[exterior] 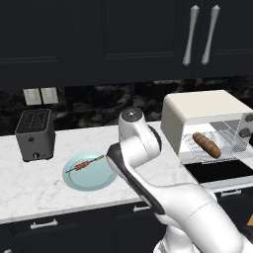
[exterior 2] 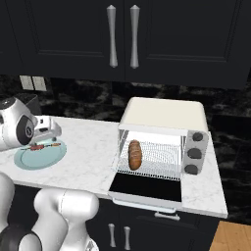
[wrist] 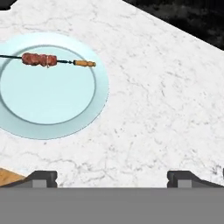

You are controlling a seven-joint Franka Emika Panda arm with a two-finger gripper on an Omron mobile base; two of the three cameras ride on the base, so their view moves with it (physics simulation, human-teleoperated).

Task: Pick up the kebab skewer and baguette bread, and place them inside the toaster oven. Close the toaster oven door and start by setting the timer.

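While the arm [exterior: 148,163] bends over the white marble counter [exterior: 29,183], the cream oven [exterior 2: 164,117] sits at the counter's right end under dark cabinets [exterior 2: 122,34], its door [exterior 2: 147,188] dropped flat and fully open toward the front. Inside, the baguette [exterior 2: 135,154] lies on the wire rack [exterior 2: 159,157], left of centre in the right base view, long axis running front to back; three grey knobs [exterior 2: 195,153] stack on the oven's right face. A dark slot toaster [exterior: 34,134] stands at the left of the counter, well apart from the oven. Between them, near the counter's front edge, a pale blue plate [exterior: 91,180] holds the skewer [exterior: 85,164], which lies across the plate's far half, reddish chunks mid-stick and an orange handle end toward the oven. Hand view looks down on plate and skewer at upper left, bare marble below. Gripper [wrist: 111,177] hovers above the counter just beside the plate, fingers [wrist: 43,177] spread to full width, holding nothing, touching nothing. Skewer is clear of the fingers.
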